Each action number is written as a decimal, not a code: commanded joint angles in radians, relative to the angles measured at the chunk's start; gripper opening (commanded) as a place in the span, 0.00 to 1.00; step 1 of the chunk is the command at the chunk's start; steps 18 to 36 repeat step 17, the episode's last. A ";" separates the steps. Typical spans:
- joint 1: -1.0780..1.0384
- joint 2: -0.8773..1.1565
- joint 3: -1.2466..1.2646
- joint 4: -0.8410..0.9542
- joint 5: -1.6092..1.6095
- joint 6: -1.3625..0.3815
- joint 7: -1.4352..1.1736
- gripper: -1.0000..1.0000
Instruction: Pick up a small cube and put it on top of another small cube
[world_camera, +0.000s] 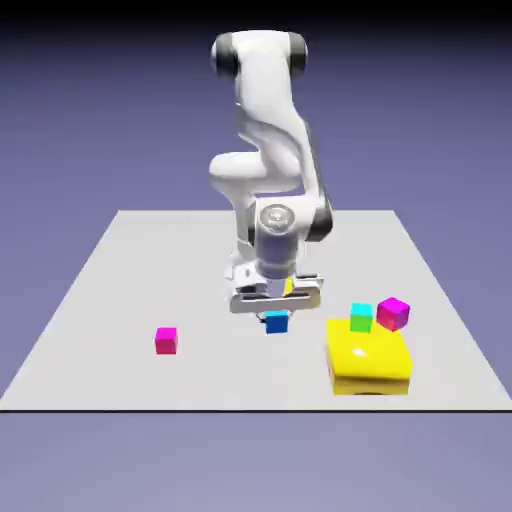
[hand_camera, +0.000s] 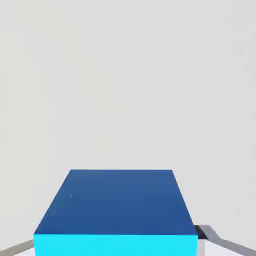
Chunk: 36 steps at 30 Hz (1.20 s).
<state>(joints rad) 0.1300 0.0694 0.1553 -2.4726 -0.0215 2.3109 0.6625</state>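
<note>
My gripper (world_camera: 276, 314) hangs low over the table's middle, shut on a small blue cube (world_camera: 276, 323). In the hand view the blue cube (hand_camera: 117, 210) fills the lower middle, and a sliver of grey fingertip (hand_camera: 201, 233) shows on each side of it. I cannot tell whether the cube rests on the table or hangs just above it. A pink cube (world_camera: 166, 340) lies on the exterior view's left. A magenta cube (world_camera: 393, 313) and a small cube with a green front and cyan top (world_camera: 361, 319) sit on the right.
A larger yellow block (world_camera: 368, 362) lies on the exterior view's right, under the green-cyan and magenta cubes. A bit of something yellow (world_camera: 288, 286) shows behind the gripper. The grey table (world_camera: 120, 290) ends a short way in front of the cubes.
</note>
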 joint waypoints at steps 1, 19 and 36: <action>0.013 0.002 0.030 0.036 -0.021 -0.033 -0.034 0.00; 0.238 0.062 0.231 0.247 -0.176 -0.184 -0.264 1.00; 0.238 0.062 0.231 0.247 -0.176 -0.184 -0.264 1.00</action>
